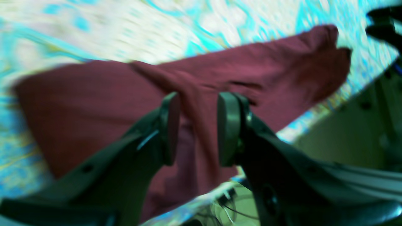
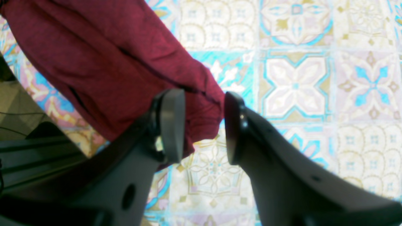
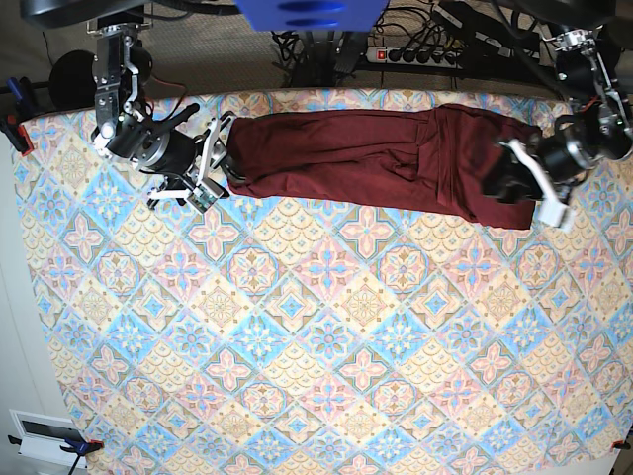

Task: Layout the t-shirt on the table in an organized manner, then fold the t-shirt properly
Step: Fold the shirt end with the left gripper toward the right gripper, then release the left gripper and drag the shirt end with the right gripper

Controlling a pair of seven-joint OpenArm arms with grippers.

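T-shirt [image 3: 376, 158] stretched sideways along the far edge of the table [image 3: 316, 336], right gripper [image 3: 211, 163] at its left end, left gripper [image 3: 514, 178] over its right end

This looks like a robotics lab or test bench rather than a home: two robot arms are mounted at the far edge of a worktop [image 3: 316, 327] dressed in a pastel tiled-pattern cloth, filmed from straight overhead. Behind that far edge, a power strip [image 3: 420, 55] lies on a grey floor among tangled black cables [image 3: 297, 45]. Clamps [image 3: 14, 129] pin the cloth at the worktop's left side, and a blue fixture [image 3: 310, 13] sits at the top centre above the arms' mounts.
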